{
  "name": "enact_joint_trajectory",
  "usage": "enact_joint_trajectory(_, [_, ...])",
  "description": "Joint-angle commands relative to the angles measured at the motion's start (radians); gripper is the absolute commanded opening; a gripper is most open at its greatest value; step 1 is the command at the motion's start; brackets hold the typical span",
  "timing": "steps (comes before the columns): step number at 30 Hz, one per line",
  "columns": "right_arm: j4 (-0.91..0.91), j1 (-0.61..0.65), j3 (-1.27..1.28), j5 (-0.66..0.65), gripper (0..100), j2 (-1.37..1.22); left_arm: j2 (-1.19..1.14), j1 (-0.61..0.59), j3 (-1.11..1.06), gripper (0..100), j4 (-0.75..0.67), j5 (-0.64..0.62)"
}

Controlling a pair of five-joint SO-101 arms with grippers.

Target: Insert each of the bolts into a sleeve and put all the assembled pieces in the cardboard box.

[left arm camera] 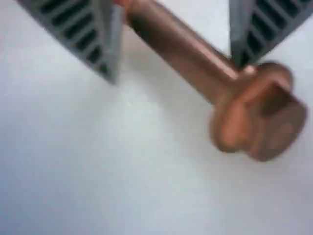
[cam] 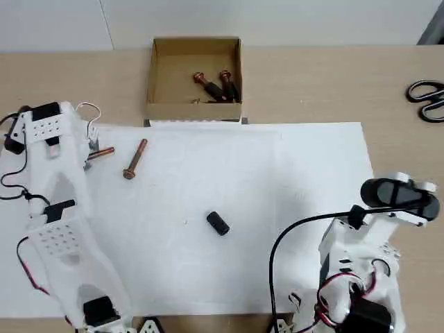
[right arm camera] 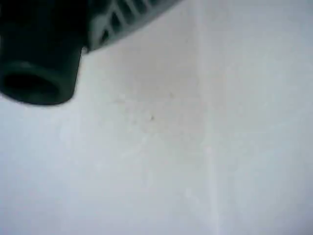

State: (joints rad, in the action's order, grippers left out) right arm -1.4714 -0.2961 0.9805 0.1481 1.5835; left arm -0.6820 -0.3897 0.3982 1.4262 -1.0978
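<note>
A copper bolt point(left arm camera: 254, 117) lies on the white sheet point(cam: 277, 180) at the far left, seen from above as bolt point(cam: 103, 152). My left gripper point(left arm camera: 176, 68) is open, one finger on each side of its shaft; one finger touches it near the head, and the other stands off with a gap. A second bolt point(cam: 135, 158) lies loose just to the right. A black sleeve point(cam: 218, 223) rests mid-sheet. My right gripper point(right arm camera: 63, 24) is shut on another black sleeve point(right arm camera: 39, 63), hollow end showing, above the sheet. The cardboard box point(cam: 158, 76) holds two assembled pieces point(cam: 216, 84).
Scissors point(cam: 427, 97) lie on the wooden table at the far right. The right arm point(cam: 388, 208) sits folded at the sheet's lower right corner, with cables around it. The box stands against the sheet's far edge.
</note>
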Motion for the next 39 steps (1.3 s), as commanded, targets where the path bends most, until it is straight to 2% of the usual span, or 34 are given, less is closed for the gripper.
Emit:
enact_joint_trajectory(1, [0.002,-0.001,-0.006,-0.012,0.3,-0.001,-0.003,-0.006,-0.005,0,0.028,0.003])
enact_joint_trajectory(8, [0.001,-0.001,-0.006,-0.012,0.3,0.002,-0.003,-0.003,0.084,0,0.058,0.003])
enact_joint_trajectory(15, [0.002,-0.001,-0.006,-0.012,0.3,0.002,-0.003,0.018,0.395,0,0.279,0.006])
enact_joint_trajectory(18, [0.004,-0.001,-0.006,-0.012,0.3,0.002,-0.003,0.058,0.49,0,0.328,0.06])
enact_joint_trajectory(23, [0.004,-0.001,-0.008,-0.012,0.3,0.002,0.068,0.106,0.47,0,0.328,0.157])
enact_joint_trajectory(27, [0.002,-0.001,-0.008,-0.012,0.3,0.004,0.186,0.163,0.344,0,0.328,0.318])
enact_joint_trajectory(35, [0.002,-0.001,-0.006,-0.012,0.3,0.004,0.31,0.29,0.015,0,0.328,0.868])
enact_joint_trajectory(39, [0.004,-0.001,-0.006,-0.012,0.3,-0.004,0.336,0.336,-0.091,1,0.328,1.019])
